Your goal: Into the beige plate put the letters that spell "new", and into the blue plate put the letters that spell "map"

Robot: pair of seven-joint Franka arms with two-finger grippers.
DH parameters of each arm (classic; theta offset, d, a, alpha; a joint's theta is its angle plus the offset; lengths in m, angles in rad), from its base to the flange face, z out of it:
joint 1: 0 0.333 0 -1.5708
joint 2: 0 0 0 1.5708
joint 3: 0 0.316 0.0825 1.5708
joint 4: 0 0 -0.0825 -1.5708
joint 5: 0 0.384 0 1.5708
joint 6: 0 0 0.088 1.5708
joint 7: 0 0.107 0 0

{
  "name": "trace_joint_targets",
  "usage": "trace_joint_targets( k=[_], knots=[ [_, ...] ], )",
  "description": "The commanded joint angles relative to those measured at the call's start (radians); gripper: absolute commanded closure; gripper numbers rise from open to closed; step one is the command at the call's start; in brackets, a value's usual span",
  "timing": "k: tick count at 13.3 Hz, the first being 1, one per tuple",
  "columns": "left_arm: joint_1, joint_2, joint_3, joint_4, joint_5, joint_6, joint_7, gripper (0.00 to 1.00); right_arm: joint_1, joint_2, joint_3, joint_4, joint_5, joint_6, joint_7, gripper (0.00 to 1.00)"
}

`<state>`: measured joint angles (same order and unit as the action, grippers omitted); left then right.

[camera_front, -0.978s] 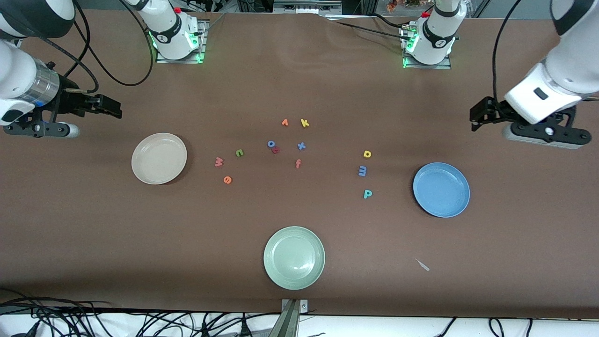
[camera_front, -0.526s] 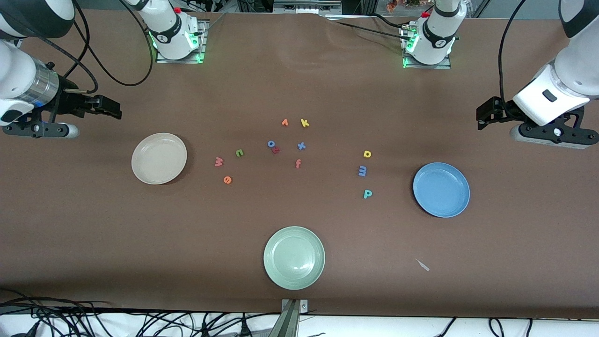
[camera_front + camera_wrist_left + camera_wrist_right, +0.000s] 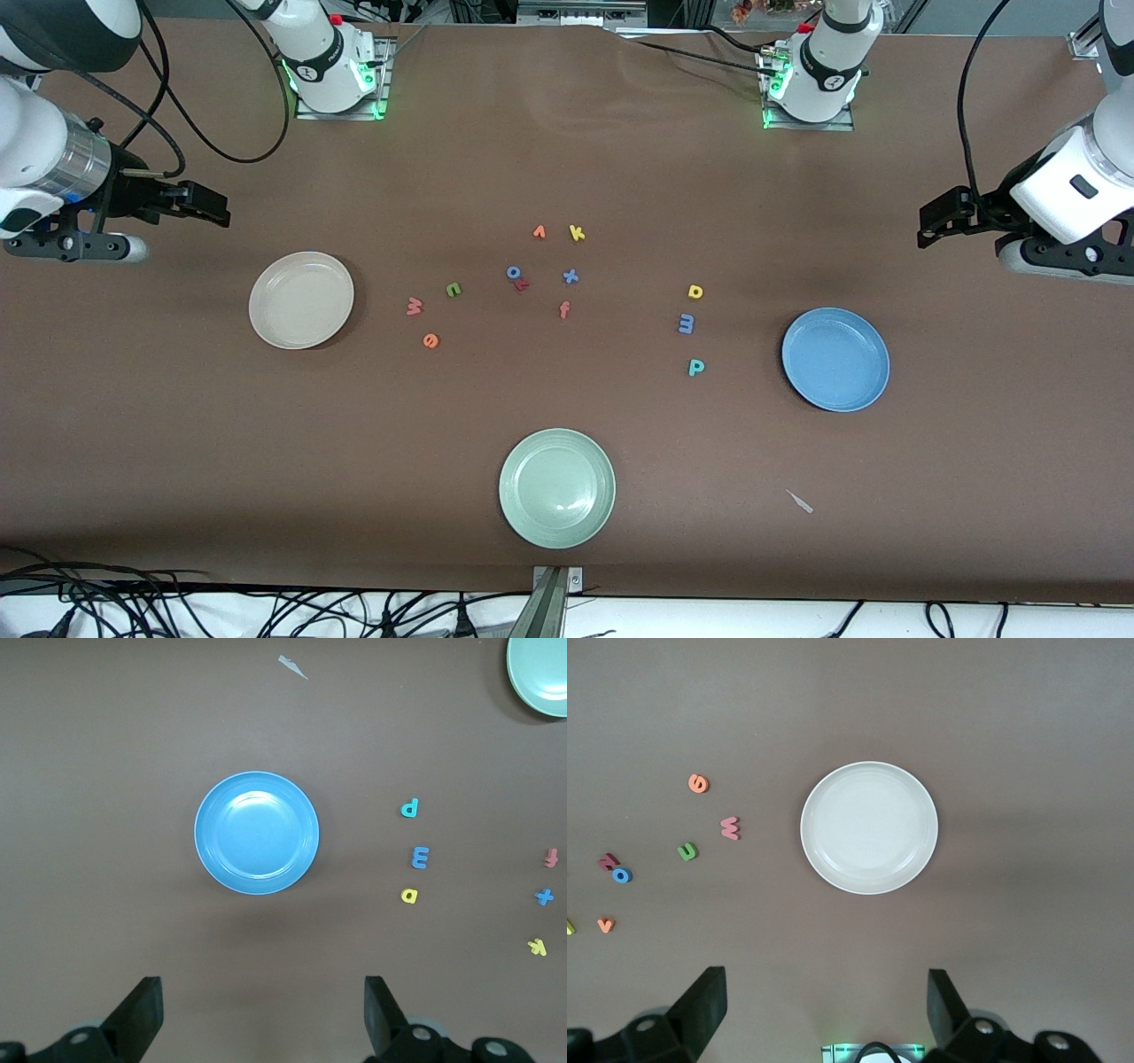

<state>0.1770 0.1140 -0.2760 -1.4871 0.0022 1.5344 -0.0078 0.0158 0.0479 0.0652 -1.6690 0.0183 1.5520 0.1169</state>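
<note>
The beige plate [image 3: 301,299] [image 3: 869,827] lies toward the right arm's end. Beside it lie the salmon "w" [image 3: 414,307] [image 3: 730,827], green "n" [image 3: 453,289] [image 3: 687,851] and orange "e" [image 3: 431,340] [image 3: 698,783]. Toward the left arm's end lies the blue plate [image 3: 835,359] [image 3: 256,833], with the yellow "a" [image 3: 695,291] [image 3: 408,896], blue "m" [image 3: 687,323] [image 3: 420,857] and teal "p" [image 3: 696,367] [image 3: 409,808] beside it. Both plates hold nothing. My left gripper [image 3: 930,226] [image 3: 261,992] hangs open over bare table by the blue plate. My right gripper [image 3: 208,206] [image 3: 824,988] hangs open by the beige plate.
A pale green plate [image 3: 556,487] sits near the front edge. Spare letters cluster mid-table: orange "v" [image 3: 539,232], yellow "k" [image 3: 577,233], blue "o" [image 3: 513,272], blue "x" [image 3: 570,276], salmon "f" [image 3: 564,309]. A small scrap [image 3: 800,501] lies nearer the camera than the blue plate.
My left arm has drawn back toward its end of the table, away from the letters. The right arm and all letters have stayed put.
</note>
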Motion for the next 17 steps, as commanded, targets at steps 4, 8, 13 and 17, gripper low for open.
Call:
trace_joint_targets(
  k=[4,8,13,17],
  knots=[
    [0.006,0.012,-0.003,0.031,-0.013,-0.017,0.016,0.0,-0.002,0.007,0.001,0.014,0.015,-0.001,0.001,0.0],
    [0.004,0.012,-0.003,0.031,-0.011,-0.017,0.017,0.0,-0.002,0.012,0.002,0.014,0.015,-0.001,0.0,0.0],
    [0.006,0.012,-0.003,0.031,-0.013,-0.017,0.017,0.0,-0.002,0.013,0.002,0.012,0.035,0.007,0.007,0.0],
    [0.006,0.012,-0.002,0.031,-0.013,-0.017,0.019,0.0,0.015,0.017,0.008,0.012,0.031,0.016,0.007,0.0]
  ],
)
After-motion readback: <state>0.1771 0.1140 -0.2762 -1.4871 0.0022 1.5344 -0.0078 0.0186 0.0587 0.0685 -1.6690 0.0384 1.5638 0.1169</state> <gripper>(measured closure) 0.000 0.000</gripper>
